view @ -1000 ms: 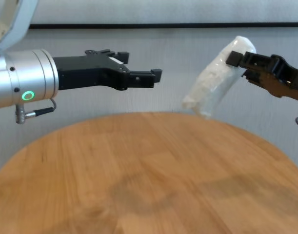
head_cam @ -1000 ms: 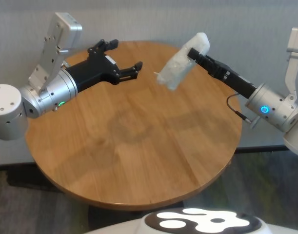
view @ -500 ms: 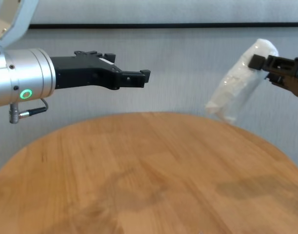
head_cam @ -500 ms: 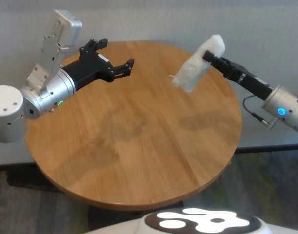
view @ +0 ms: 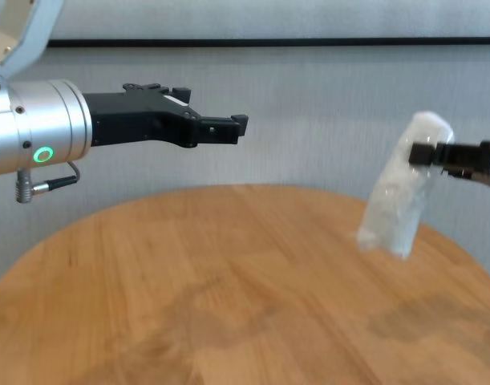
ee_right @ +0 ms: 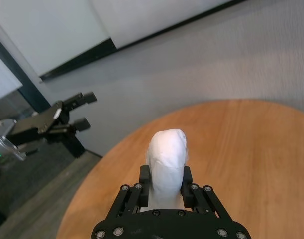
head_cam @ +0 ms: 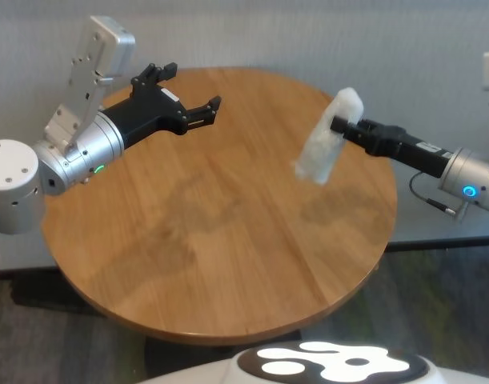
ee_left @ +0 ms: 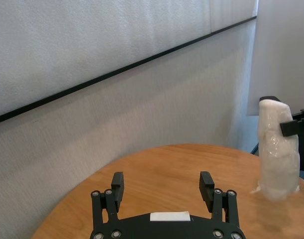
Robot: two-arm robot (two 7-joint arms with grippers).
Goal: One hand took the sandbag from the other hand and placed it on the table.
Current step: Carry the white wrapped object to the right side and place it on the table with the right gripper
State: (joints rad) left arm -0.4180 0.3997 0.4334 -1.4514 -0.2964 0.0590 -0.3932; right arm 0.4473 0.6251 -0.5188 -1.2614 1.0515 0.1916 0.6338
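The sandbag (head_cam: 322, 146), a white oblong bag in crinkly plastic, hangs nearly upright just above the right side of the round wooden table (head_cam: 220, 256). My right gripper (head_cam: 338, 124), the hand with the blue light, is shut on the bag's upper end. The right wrist view shows both fingers clamping the sandbag (ee_right: 165, 158). My left gripper (head_cam: 188, 86), the other hand with the green light, hovers open and empty over the table's far left. In the chest view the sandbag (view: 399, 196) has its tail end low, close to the table (view: 228, 305).
A grey wall with a black strip (view: 309, 40) runs behind the table. The table's right rim (head_cam: 392, 208) lies just beyond the bag. My white and black body (head_cam: 332, 364) sits at the near edge.
My right gripper has carried the sandbag to the right and downward, and the bag now hangs more upright. The left gripper drew back to the left, then stayed still.
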